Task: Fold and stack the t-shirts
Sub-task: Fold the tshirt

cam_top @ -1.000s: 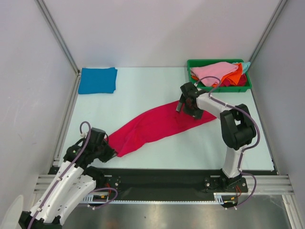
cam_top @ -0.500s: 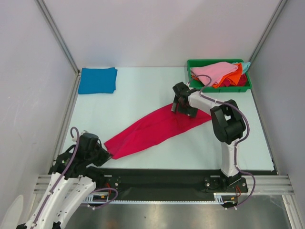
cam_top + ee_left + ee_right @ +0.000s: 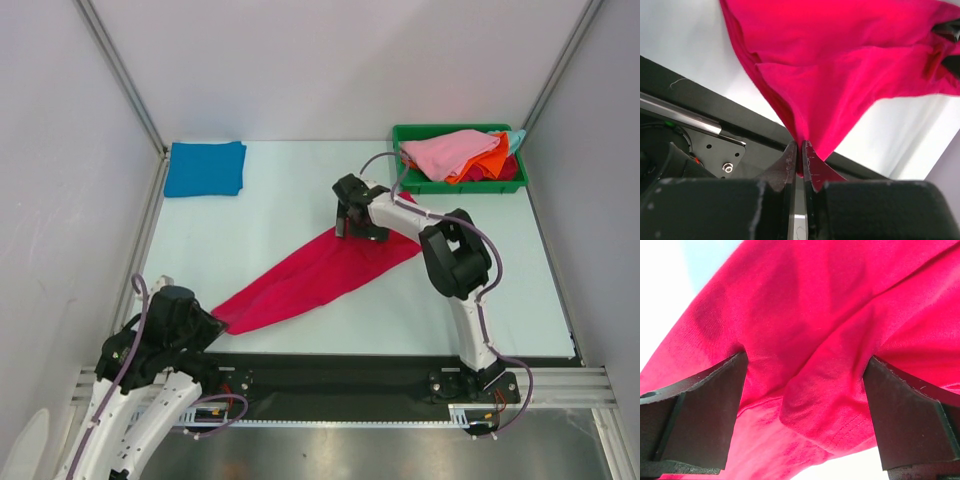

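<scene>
The crimson t-shirt [image 3: 310, 275] lies stretched in a long diagonal band across the table. Its near-left corner is pinched in my left gripper [image 3: 212, 322], over the table's front edge. In the left wrist view that gripper [image 3: 800, 150] is shut on a tip of the crimson cloth [image 3: 840, 60]. My right gripper [image 3: 345, 228] is at the shirt's far end, open and pointing down. In the right wrist view its wide-apart fingers [image 3: 700, 410] straddle a wrinkled fold of the cloth [image 3: 805, 300]. A folded blue t-shirt [image 3: 205, 168] lies at the back left.
A green bin [image 3: 405, 135] at the back right holds a heap with a pink t-shirt [image 3: 452, 150] on an orange one [image 3: 500, 158]. A black rail [image 3: 330, 375] runs along the near edge. Grey walls close in both sides.
My left gripper has drawn back toward the near left, pulling the shirt's corner with it. The right gripper has slid left along the shirt's far end. The whole shirt has shifted left.
</scene>
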`<state>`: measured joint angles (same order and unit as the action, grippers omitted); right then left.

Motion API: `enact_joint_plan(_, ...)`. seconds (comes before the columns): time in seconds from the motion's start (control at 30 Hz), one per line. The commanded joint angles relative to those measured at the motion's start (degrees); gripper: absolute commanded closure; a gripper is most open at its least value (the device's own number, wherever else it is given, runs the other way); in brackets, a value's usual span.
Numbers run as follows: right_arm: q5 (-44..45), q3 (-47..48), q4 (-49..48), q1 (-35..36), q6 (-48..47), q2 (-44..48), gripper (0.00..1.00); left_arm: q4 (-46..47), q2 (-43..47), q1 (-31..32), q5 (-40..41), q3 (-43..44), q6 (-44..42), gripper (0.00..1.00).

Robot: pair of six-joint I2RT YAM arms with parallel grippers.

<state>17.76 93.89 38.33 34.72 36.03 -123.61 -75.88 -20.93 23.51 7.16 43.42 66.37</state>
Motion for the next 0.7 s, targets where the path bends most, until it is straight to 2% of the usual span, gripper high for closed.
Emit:
enact_joint_plan(0.0, -7.92, 0.6, -2.82, 3.51, 1.32, -4.97, 0.0, 2.91, -0.95, 0.31, -2.4, 0.62, -5.44, 0.9)
enact_joint_plan(0.23, -4.58, -6.6, -2.91, 0.53, -0.52, 0.56, 0.0, 12.4, -2.63, 0.31, -14.7, -5.35, -9.15, 0.89)
enact_joint_plan(0.3, -4.23, -8.1, -2.82, -1.05, -2.36, 3.11, 0.0, 12.59, -2.45, 0.31, -15.07, -5.36, -9.33, 0.89)
enact_joint_plan(0.37, -3.87, -9.51, -3.08, -1.76, -4.03, 4.95, 0.0, 12.42, -2.28, 0.31, -15.94, -4.92, -10.64, 0.75)
enact_joint_plan(0.53, -5.1, -8.11, -1.33, -3.34, -10.54, 10.93, 0.0, 8.12, -1.13, 0.4, -14.9, 0.33, -12.4, 0.52)
enact_joint_plan(0.6, -6.51, -5.22, 1.48, -4.22, -11.59, 12.95, 0.0, 4.78, 0.26, 0.31, -12.36, 4.1, -11.7, 0.45)
enact_joint_plan(0.67, -6.77, -3.02, 3.76, -4.75, -12.04, 14.79, 0.0, 3.63, 1.24, 0.31, -10.94, 6.4, -10.65, 0.43)
